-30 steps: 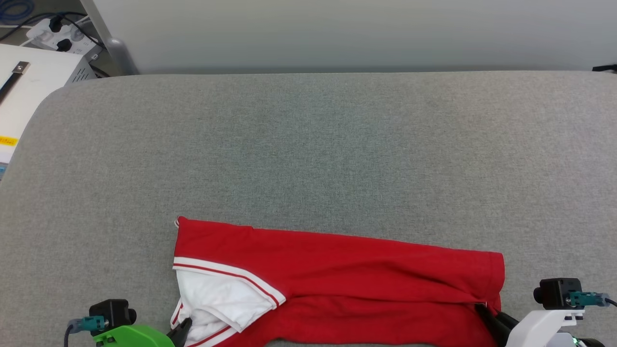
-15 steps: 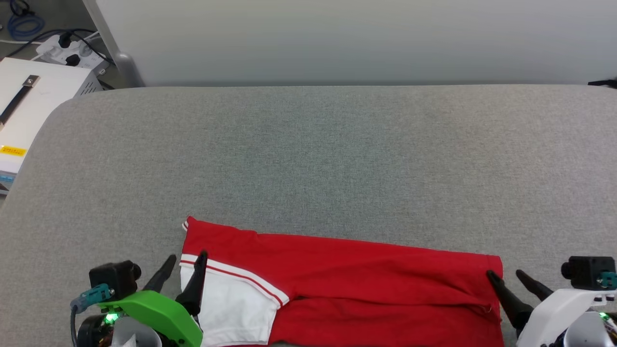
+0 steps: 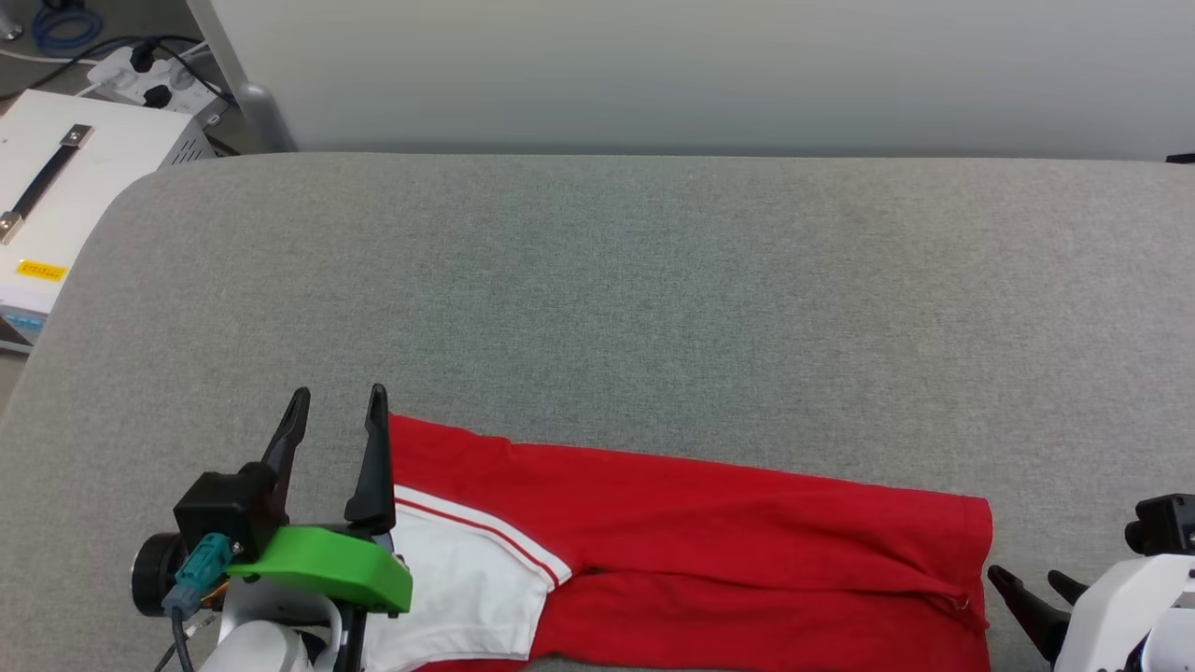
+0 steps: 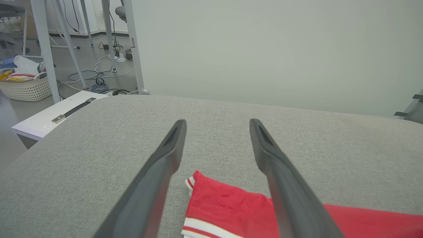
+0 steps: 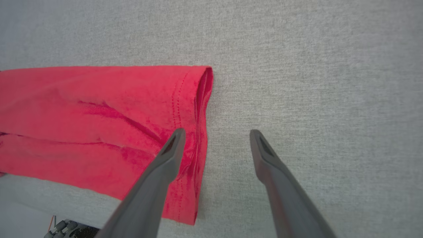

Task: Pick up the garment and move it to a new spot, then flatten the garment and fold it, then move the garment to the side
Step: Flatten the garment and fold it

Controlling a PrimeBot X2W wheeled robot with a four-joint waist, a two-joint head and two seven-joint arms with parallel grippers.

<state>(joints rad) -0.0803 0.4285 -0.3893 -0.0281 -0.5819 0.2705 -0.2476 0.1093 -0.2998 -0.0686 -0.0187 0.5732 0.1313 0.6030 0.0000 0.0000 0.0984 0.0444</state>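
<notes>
The garment (image 3: 709, 523), a red shirt with a white sleeve and red-and-white stripe trim, lies folded into a long band near the front edge of the grey cushioned surface. My left gripper (image 3: 338, 403) stands open above the band's left end, its fingers pointing away with nothing between them. The left wrist view has the shirt's red corner (image 4: 228, 201) below that open left gripper (image 4: 218, 123). At the lower right my right gripper (image 3: 1027, 579) is open just off the shirt's right end. In the right wrist view the hemmed red edge (image 5: 185, 109) lies under the left finger of the open right gripper (image 5: 216, 133).
The grey surface (image 3: 653, 280) stretches far beyond the shirt to a pale wall. A white box with a black handle (image 3: 56, 177) and a power strip (image 3: 149, 75) sit past the surface's left corner. A laundry basket (image 4: 24, 87) stands on the floor.
Both grippers have opened and let go of the shirt. The left gripper has lifted and moved forward over the left end, and the right has drawn back. The camera view also shifted.
</notes>
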